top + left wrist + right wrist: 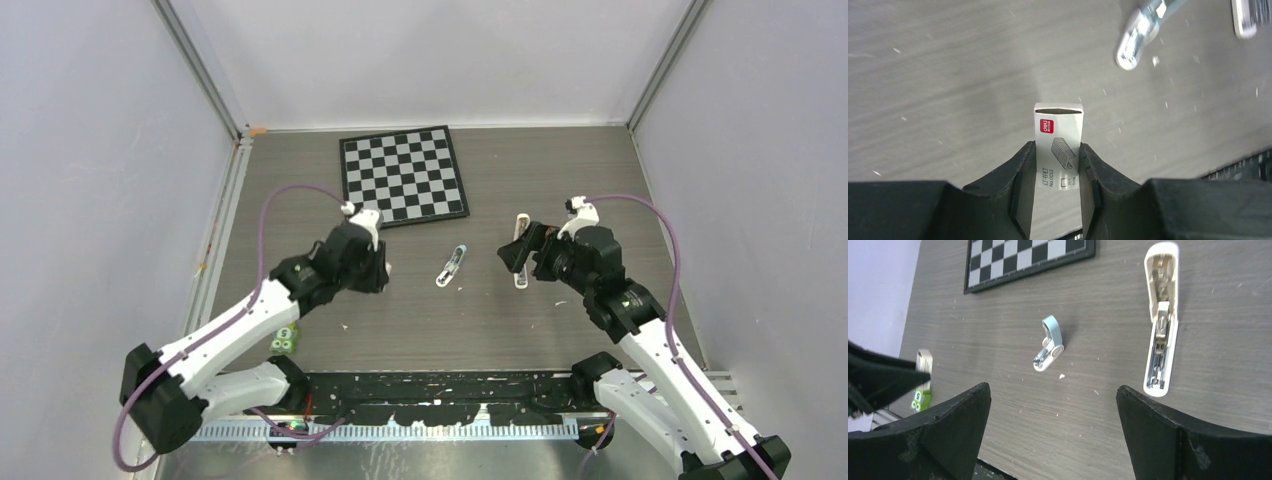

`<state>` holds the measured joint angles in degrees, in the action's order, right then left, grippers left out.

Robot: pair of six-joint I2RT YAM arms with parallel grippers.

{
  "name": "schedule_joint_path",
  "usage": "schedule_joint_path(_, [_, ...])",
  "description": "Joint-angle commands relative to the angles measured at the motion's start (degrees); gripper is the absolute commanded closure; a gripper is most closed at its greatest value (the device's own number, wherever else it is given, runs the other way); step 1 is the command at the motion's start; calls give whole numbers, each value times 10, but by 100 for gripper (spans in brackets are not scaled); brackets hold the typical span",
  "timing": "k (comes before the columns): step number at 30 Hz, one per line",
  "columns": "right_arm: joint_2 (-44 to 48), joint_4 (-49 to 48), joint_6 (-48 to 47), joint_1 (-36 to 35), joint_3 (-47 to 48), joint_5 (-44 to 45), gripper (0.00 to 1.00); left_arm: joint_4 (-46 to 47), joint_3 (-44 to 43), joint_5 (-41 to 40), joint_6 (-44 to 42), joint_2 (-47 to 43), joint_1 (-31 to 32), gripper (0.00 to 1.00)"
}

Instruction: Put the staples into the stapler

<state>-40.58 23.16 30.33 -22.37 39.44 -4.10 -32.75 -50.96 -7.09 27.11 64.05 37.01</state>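
Well, a small green thing (pixel 285 340) sits far off to the left of the checkered board (pixel 403 175) and well in front of it. The left gripper (pixel 1058 147) is in front of the board's left corner. It pinches a little white box (pixel 1058 122) with a red label and a drawing of staples on it. One finger presses each long side, and the box's open end points away from the gripper. I cannot tell if the staples are inside.

A little blue-and-white thing (pixel 1049 342) lies on the table (pixel 480 320) in front of the board's right corner.

The stapler (pixel 1160 315) lies flat, a bit to the right of that same corner. It is flipped wide open, with its metal track facing up.

The right gripper (pixel 1052 390) hangs close to the stapler. Its jaws are spread wide and it holds nothing.
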Motion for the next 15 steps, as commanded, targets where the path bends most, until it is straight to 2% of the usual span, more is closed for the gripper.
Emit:
schedule_joint_path(1, [3, -21, 42, 1, -30, -50, 1, 18, 61, -53, 48, -73, 89, 70])
schedule_joint_path(8, [-7, -31, 92, 1, -67, -132, 11, 62, 120, -68, 41, -86, 164, 70])
schedule_joint_path(15, [-35, -54, 125, 1, -101, -176, 14, 151, 116, -82, -8, 17, 246, 71])
